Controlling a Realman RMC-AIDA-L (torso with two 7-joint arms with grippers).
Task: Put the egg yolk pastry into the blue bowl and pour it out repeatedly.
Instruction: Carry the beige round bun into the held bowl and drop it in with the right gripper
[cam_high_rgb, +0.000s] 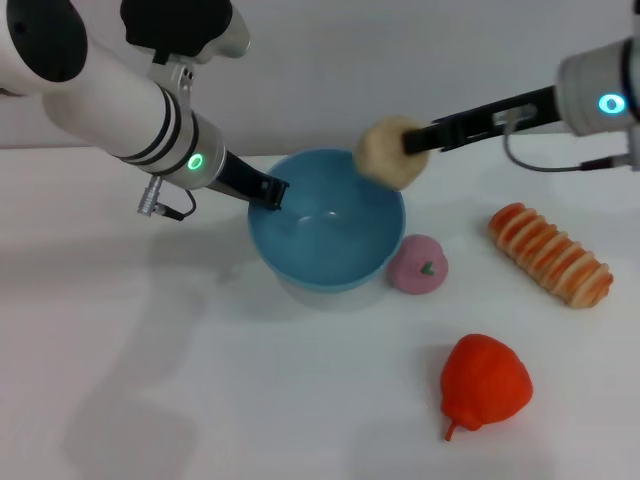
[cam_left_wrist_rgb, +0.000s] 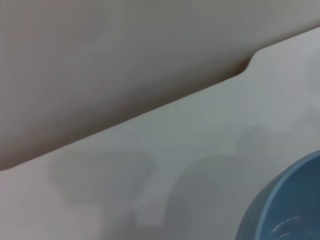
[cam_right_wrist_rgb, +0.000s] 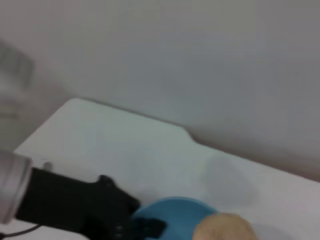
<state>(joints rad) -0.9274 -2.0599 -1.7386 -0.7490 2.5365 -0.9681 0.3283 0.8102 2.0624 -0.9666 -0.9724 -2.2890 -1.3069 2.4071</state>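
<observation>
The light-blue bowl (cam_high_rgb: 325, 228) stands on the white table, empty inside. My left gripper (cam_high_rgb: 270, 191) is shut on the bowl's left rim. The pale beige egg yolk pastry (cam_high_rgb: 391, 151) hangs above the bowl's far right rim, with my right gripper (cam_high_rgb: 412, 141) shut on it from the right. The right wrist view shows the pastry (cam_right_wrist_rgb: 224, 227) beside the bowl's rim (cam_right_wrist_rgb: 172, 210), with the left arm's gripper (cam_right_wrist_rgb: 142, 227) on the rim. A part of the bowl (cam_left_wrist_rgb: 285, 202) shows in the left wrist view.
A pink ball with a green mark (cam_high_rgb: 418, 264) lies right of the bowl. A striped orange-and-cream bread roll (cam_high_rgb: 549, 253) lies at the far right. A red pepper-like item (cam_high_rgb: 485, 382) sits near the front right. The table's left half is bare white surface (cam_high_rgb: 120, 350).
</observation>
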